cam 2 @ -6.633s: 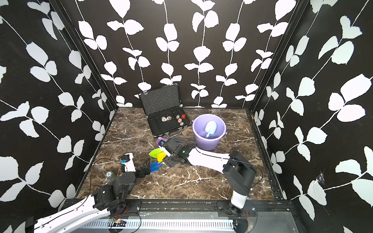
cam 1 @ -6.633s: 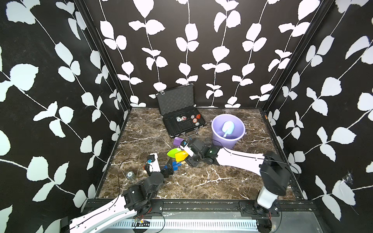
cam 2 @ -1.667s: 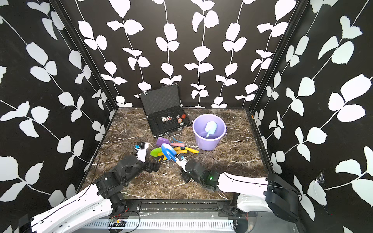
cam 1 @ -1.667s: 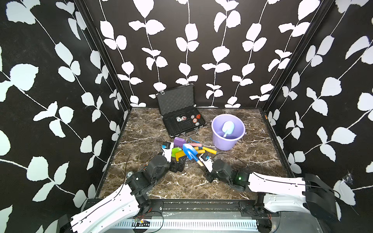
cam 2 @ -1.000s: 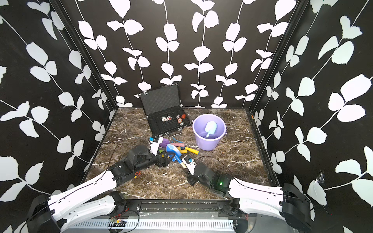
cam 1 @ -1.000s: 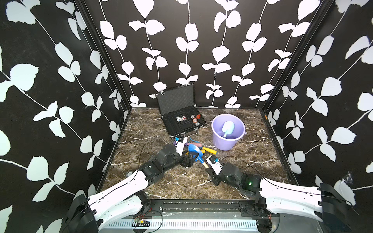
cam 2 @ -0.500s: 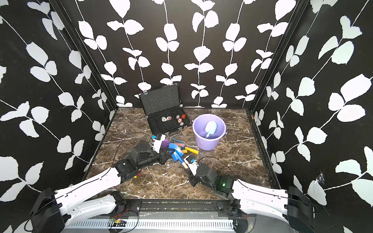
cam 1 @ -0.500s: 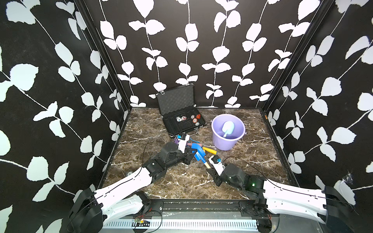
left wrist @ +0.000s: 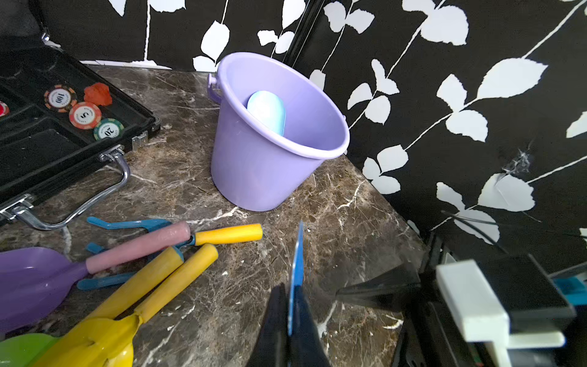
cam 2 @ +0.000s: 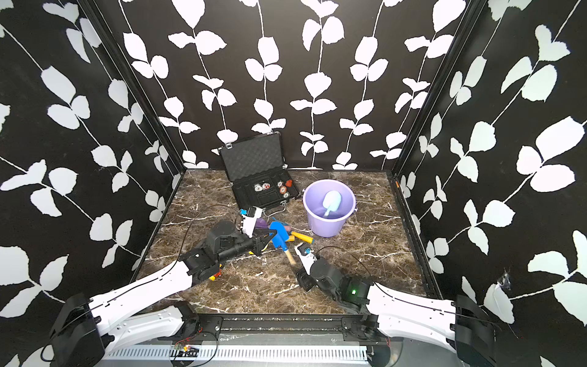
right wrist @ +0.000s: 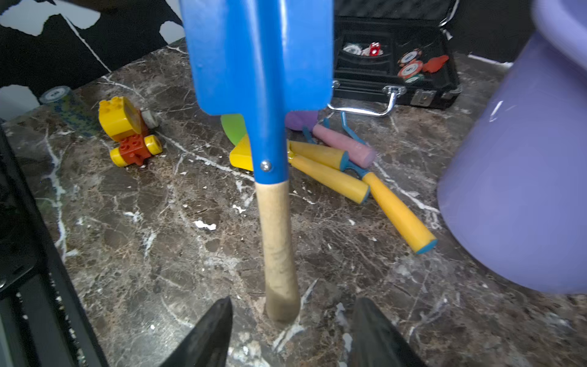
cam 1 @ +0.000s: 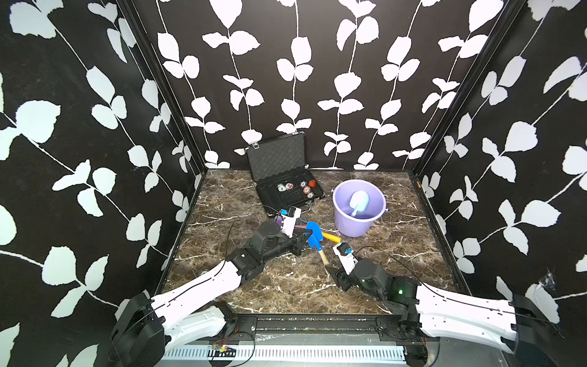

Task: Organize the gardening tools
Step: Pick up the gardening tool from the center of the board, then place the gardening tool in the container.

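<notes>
Two robot arms meet at a blue spade [cam 1: 314, 237] in the middle of a marble table [cam 1: 286, 286].

Taking the robot's base as 6 o'clock, the left gripper [left wrist: 290, 295] is clamped on the edge of the spade's blade, which it holds tilted with the blade uppermost. The wooden handle slants down toward 5 o'clock. There the right gripper [right wrist: 292, 305] has its jaws apart, one on each side of the handle's end and clear of it. I cannot tell whether that end touches the marble. The other tools [left wrist: 152, 276], among them a rake [left wrist: 127, 224], lie in a heap just past the spade toward 12 o'clock. A lilac bucket [cam 1: 359, 222] stands at 2 o'clock with a pale scoop [cam 1: 360, 201] inside. An open case [cam 1: 279, 159] sits at 12 o'clock and a toy car [right wrist: 130, 136] at 8 o'clock.
</notes>
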